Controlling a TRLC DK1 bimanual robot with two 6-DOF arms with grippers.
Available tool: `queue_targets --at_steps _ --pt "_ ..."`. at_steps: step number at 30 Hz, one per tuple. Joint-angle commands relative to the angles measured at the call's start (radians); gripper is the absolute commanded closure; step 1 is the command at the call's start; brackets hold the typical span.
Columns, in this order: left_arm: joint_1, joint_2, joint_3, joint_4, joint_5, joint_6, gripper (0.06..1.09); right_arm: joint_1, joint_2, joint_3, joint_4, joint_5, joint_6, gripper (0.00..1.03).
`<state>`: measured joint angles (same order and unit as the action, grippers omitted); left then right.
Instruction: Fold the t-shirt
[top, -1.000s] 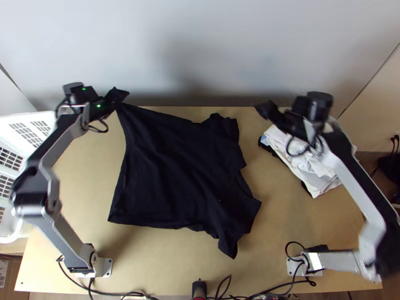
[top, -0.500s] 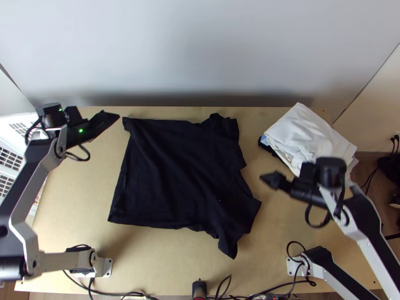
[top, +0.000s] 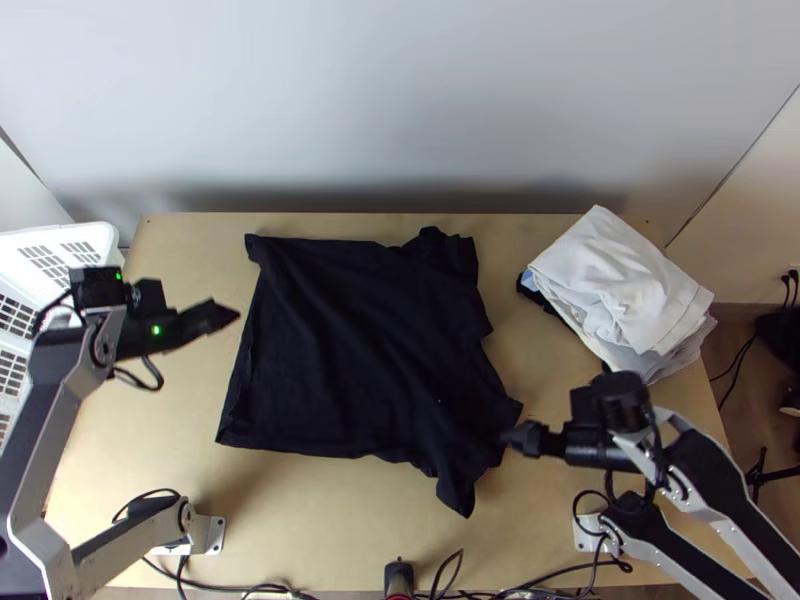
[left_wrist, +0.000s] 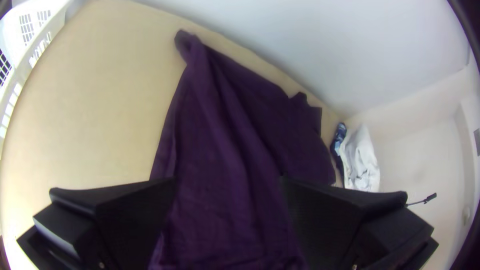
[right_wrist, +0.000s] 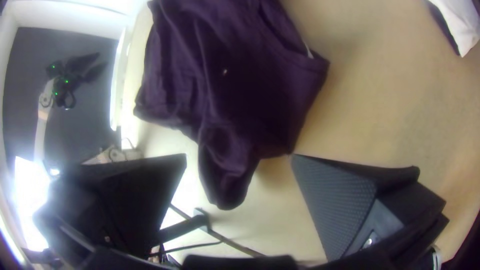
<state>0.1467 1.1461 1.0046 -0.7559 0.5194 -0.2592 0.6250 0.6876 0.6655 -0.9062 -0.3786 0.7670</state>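
Observation:
My left gripper (top: 232, 314) hangs beside the left edge of the black t-shirt (top: 350, 340), which lies spread with wrinkles over the middle of the table. Its near right part, a sleeve, points toward the near edge. At that sleeve is my right gripper (top: 512, 437), just over the shirt's right side. In the left wrist view my left gripper (left_wrist: 227, 182) stands open, the shirt (left_wrist: 225, 150) beyond its fingers. The right wrist view has my right gripper (right_wrist: 239, 157) open too, with the sleeve of the shirt (right_wrist: 230, 170) between its fingers but not gripped.
A pile of folded white cloth (top: 620, 285) lies at the table's far right, with something dark and blue under it. A white plastic basket (top: 50, 262) stands at the left edge. Cables run along the table's near edge.
My left gripper let go of the shirt's far left corner, which dropped onto the table, and moved left and nearer. My right gripper came from the white pile to the shirt's near right side.

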Motion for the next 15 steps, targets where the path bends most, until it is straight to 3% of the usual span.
queue_targets --at_steps 1,5,15 --pt "0.007 -0.112 -0.126 -0.06 -0.005 0.046 0.11 0.151 -0.022 -0.11 0.081 0.006 -0.048 0.05" --pt "0.007 -0.126 -0.136 -0.057 -0.009 0.038 0.11 0.179 -0.017 -0.152 0.127 0.018 -0.12 0.05" --pt "-0.004 -0.115 -0.139 -0.028 -0.025 0.021 0.11 0.179 0.174 -0.162 0.32 0.015 -0.064 0.1"
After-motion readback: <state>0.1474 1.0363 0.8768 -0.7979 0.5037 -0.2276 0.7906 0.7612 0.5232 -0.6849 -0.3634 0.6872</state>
